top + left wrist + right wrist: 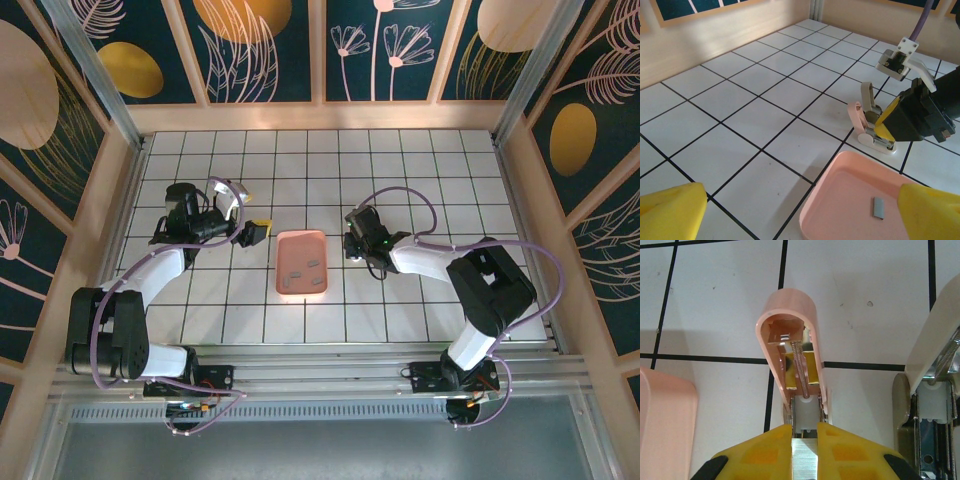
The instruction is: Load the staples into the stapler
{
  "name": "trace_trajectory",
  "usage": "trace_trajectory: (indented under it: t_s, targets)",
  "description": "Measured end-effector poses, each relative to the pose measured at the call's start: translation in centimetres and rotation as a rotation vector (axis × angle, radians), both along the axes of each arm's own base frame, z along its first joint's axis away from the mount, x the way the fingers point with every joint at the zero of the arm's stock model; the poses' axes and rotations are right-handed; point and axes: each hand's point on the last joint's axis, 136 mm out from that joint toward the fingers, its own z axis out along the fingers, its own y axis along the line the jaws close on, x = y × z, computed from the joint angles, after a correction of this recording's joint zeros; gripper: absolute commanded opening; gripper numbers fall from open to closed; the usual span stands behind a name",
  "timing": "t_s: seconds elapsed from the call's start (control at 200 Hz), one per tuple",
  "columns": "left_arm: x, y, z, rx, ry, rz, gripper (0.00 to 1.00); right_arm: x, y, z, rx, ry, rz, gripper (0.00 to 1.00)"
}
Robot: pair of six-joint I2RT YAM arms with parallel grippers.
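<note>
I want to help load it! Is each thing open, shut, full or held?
stapler: open, pink lid flipped up.
staple strip: pinched in the right hand.
right hand: shut on staple strip.
left hand: open, empty.
tray: holds loose staples.

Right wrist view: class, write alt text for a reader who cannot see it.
The right tool, yellow-tipped, pinches a silvery strip of staples just in front of the pink stapler, whose lid stands hinged open, showing metal inside. The stapler sits on a white tiled table, with a pink tray corner at the left edge.
</note>
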Motion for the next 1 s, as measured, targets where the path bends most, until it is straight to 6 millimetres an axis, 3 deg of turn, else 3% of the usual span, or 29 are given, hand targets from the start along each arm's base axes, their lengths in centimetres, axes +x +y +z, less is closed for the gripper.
trace_trajectory:
  t_s: [1.001]
  targets:
    - [-0.09,-0.19,-0.01,0.001,0.000,-0.005,0.97,-0.78,-0.49,-0.60,-0.044,0.020,0.012,0.15]
